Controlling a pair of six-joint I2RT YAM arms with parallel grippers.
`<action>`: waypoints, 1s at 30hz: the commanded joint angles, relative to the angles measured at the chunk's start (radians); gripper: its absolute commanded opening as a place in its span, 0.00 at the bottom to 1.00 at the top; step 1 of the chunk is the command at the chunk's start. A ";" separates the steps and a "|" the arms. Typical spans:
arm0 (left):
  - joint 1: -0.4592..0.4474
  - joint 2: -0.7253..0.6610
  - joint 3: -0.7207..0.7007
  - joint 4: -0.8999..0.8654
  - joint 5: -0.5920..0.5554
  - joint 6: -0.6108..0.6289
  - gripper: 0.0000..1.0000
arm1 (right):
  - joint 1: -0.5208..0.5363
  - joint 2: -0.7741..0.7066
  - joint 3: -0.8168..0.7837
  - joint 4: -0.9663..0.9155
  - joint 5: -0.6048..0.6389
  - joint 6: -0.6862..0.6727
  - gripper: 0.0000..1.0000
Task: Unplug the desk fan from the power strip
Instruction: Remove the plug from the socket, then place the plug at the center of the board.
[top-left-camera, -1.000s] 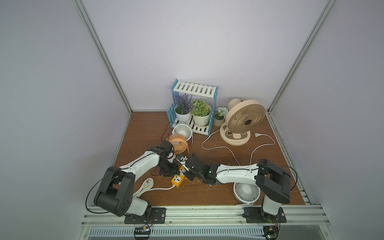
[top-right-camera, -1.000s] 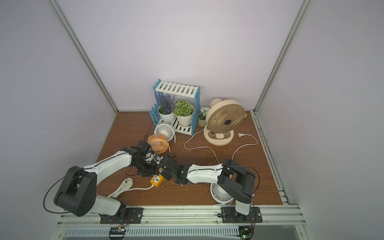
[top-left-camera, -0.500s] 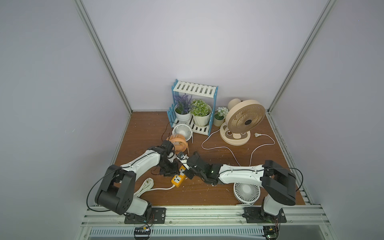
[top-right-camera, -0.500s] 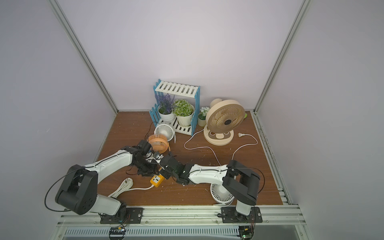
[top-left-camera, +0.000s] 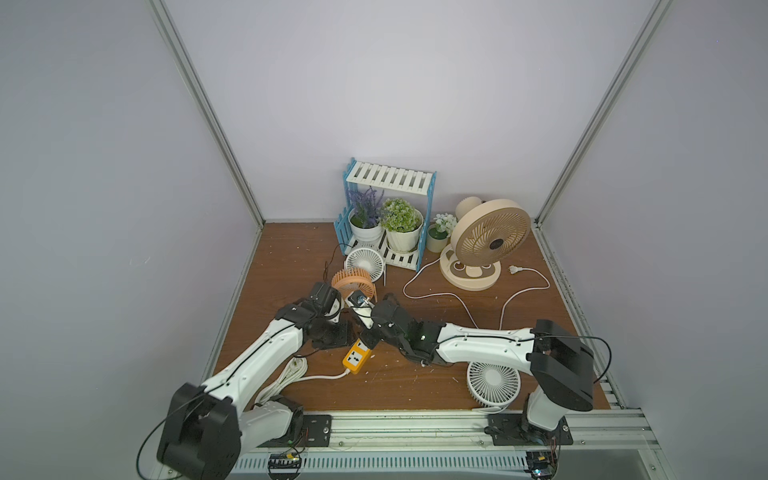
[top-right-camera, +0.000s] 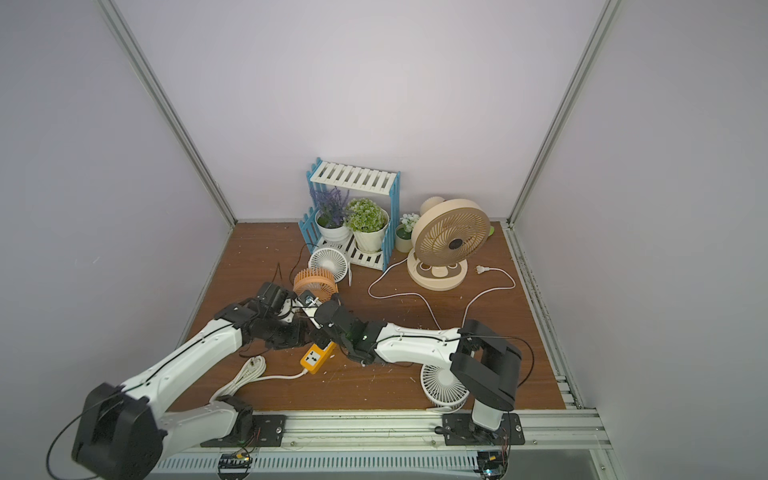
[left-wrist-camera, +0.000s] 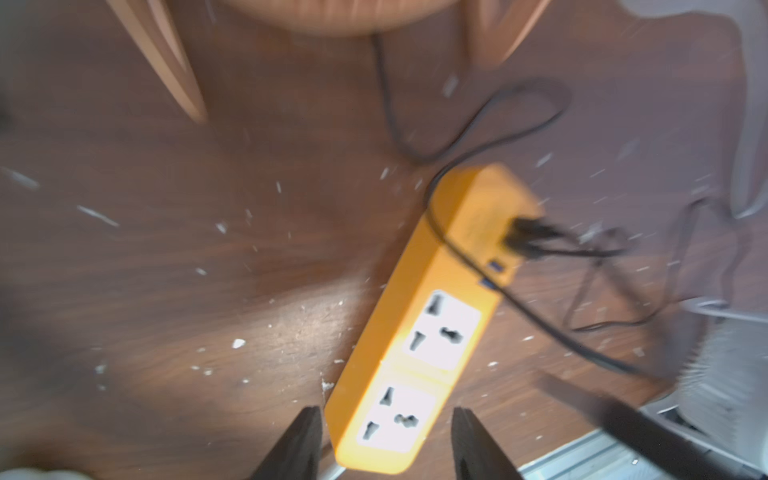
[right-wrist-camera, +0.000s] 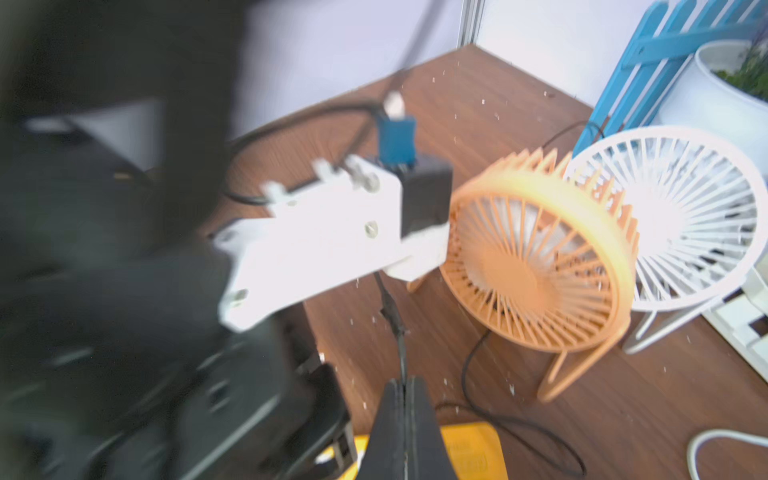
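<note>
power strip: orange-yellow power strip (top-left-camera: 356, 358) lies flat on the brown table (top-left-camera: 291, 257), front middle, between the two wrists, seen in both top views.
strip cord: thick white cord (top-left-camera: 286, 376) leaves the near end and sits bundled beside the left arm.
writing: none legible. The white socket faces (left-wrist-camera: 442, 332) show pin holes only, and the blue USB ports (left-wrist-camera: 496, 266) are smeared.
left gripper: left gripper (left-wrist-camera: 385, 411) has its fingers parted, straddling one end of the strip. One finger is clear of it, the other just beside its edge; contact can't be told.
right gripper: right gripper (right-wrist-camera: 404, 380) has its fingers pressed together, with a thin black cable (right-wrist-camera: 399, 345) coming out from between the tips.
plug: dark plug (left-wrist-camera: 523, 239) sits at the strip's side by the USB ports. It is blurred, so can't tell if it is seated.
black lead: black lead (left-wrist-camera: 415, 153) runs from the orange fan's base, loops, and crosses over the strip.
orange fan: orange fan (top-left-camera: 354, 282) stands upright just behind both wrists, cut off in the left wrist view.
small white fan: small white fan (top-left-camera: 365, 262) is right behind the orange one.
hidden: the strip's far end is under the right wrist in both top views. The flat white fan (top-left-camera: 492, 380) is half under the right arm.
blur: both wrist views are smeared. The white bracket (right-wrist-camera: 316, 241) on the left arm blocks where the pinched cable leads.
</note>
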 joint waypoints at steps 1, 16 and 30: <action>0.001 -0.104 0.029 -0.024 -0.083 -0.067 0.54 | -0.004 0.038 0.085 -0.044 -0.003 0.031 0.00; 0.067 -0.474 0.014 -0.138 -0.583 -0.316 0.57 | -0.037 0.316 0.453 -0.265 -0.045 0.059 0.00; 0.072 -0.377 0.054 -0.132 -0.472 -0.190 0.59 | -0.102 0.295 0.588 -0.387 -0.144 0.016 0.53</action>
